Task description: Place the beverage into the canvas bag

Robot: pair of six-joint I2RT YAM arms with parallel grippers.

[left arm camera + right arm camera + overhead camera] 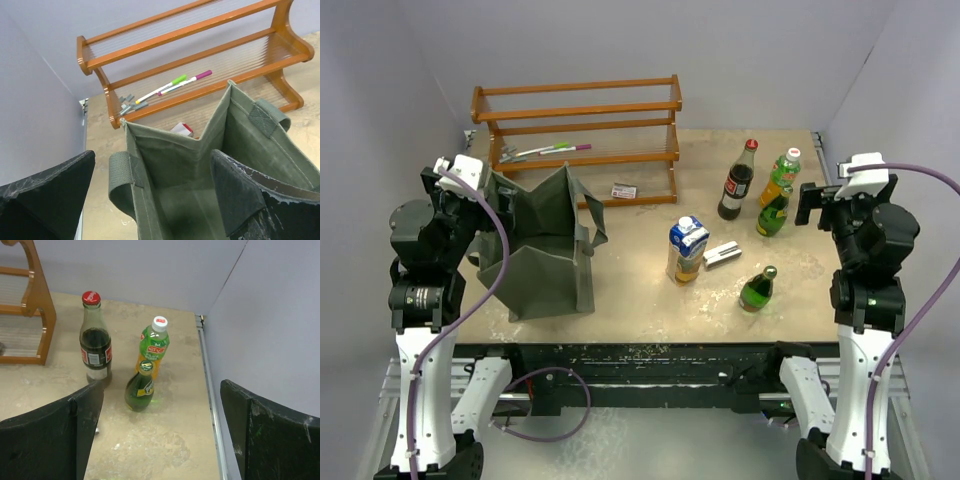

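Note:
The grey-green canvas bag (545,250) stands open at the left of the table; its empty inside shows in the left wrist view (200,170). My left gripper (492,195) (152,205) is open and is held in the air above the bag's left side. The beverages stand on the right: a cola bottle (737,181) (95,342), an orange drink with a green label (781,176) (155,345), a small green bottle (772,213) (139,387), another green bottle (757,289) and a carton (686,250). My right gripper (812,203) (160,440) is open and empty, just right of the bottles.
A wooden rack (578,125) stands at the back with markers (552,150) on its lower shelf. A small white box (722,254) lies beside the carton and a small card (623,191) lies by the rack. Grey walls close in both sides.

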